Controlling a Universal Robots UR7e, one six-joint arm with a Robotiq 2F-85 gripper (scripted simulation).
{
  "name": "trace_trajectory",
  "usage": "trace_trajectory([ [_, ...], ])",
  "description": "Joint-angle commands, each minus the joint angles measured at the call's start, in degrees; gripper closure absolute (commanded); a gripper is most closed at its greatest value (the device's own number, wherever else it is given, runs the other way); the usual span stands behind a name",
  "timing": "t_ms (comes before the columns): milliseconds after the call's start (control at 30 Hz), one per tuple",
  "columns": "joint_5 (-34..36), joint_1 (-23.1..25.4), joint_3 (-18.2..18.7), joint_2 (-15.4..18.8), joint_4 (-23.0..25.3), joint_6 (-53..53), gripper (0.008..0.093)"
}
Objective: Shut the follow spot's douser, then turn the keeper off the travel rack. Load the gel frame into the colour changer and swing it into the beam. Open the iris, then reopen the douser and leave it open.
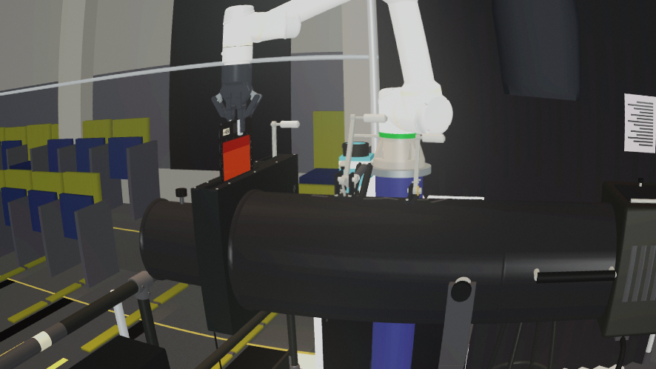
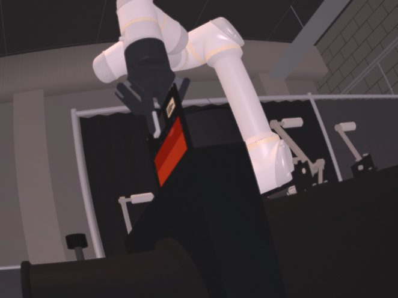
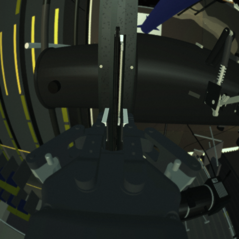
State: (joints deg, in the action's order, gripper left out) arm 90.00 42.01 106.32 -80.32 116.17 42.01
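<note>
At the front of the follow spot's black barrel (image 1: pixel 413 248) stands the colour changer (image 1: pixel 243 220), a flat black box. The gel frame (image 1: pixel 236 153), black with a red gel, sits upright in the changer's top slot with its upper half showing. My gripper (image 1: pixel 237 120) is straight above it, open around the frame's top edge (image 3: pixel 117 75) and holding nothing. A white-handled lever (image 1: pixel 282 133) rises just behind the changer, and two more white-handled levers (image 2: pixel 290 128) (image 2: pixel 348 135) stand on the barrel near my base.
Behind the work are rows of blue and yellow seats (image 1: pixel 59 183) and a thin white rail (image 1: pixel 183 69). A black knob (image 1: pixel 181 192) stands on the front tube. The lamp housing (image 1: pixel 635 257) is at the barrel's rear, and a dark railing (image 1: pixel 82 316) runs below.
</note>
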Motion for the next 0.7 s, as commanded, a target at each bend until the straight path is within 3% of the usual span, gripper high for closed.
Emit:
trace_trajectory([
  [0, 0.0, 0.0, 0.0, 0.0, 0.0, 0.0, 0.0792],
  [667, 0.0, 0.0, 0.0, 0.0, 0.0, 0.0, 0.0659],
])
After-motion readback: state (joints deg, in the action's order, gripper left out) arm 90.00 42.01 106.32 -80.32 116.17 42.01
